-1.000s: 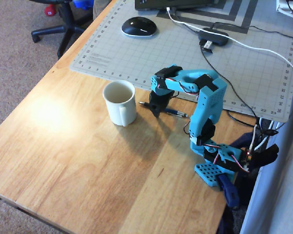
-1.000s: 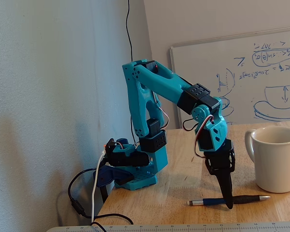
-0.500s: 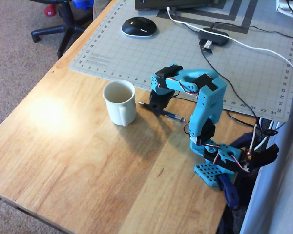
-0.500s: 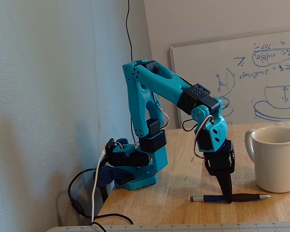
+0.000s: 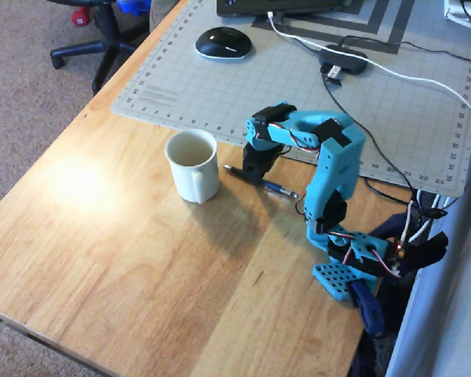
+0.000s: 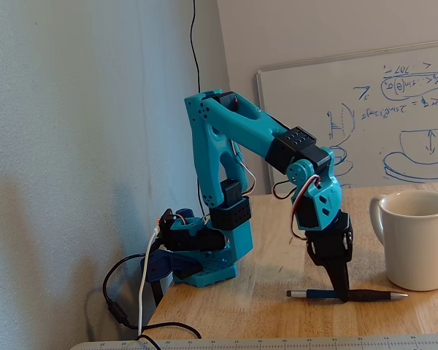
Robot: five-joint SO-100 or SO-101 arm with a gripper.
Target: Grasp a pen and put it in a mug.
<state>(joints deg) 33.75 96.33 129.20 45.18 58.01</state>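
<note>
The thin dark pen (image 5: 281,188) lies flat on the wooden table, right of the off-white mug (image 5: 192,163), which stands upright and looks empty. My gripper (image 5: 256,176) points straight down with its black fingertips on the pen's middle. In the fixed view the pen (image 6: 376,295) lies level on the table with its tip toward the mug (image 6: 420,240), and the gripper (image 6: 342,293) touches it. The jaws show edge-on, so their gap is hidden. The pen rests on the table, not lifted.
A grey cutting mat (image 5: 220,86) covers the far part of the table, with a black mouse (image 5: 223,42) and a cable hub (image 5: 344,60) on it. The arm's base (image 5: 353,271) is clamped at the right edge. A whiteboard (image 6: 365,117) leans behind.
</note>
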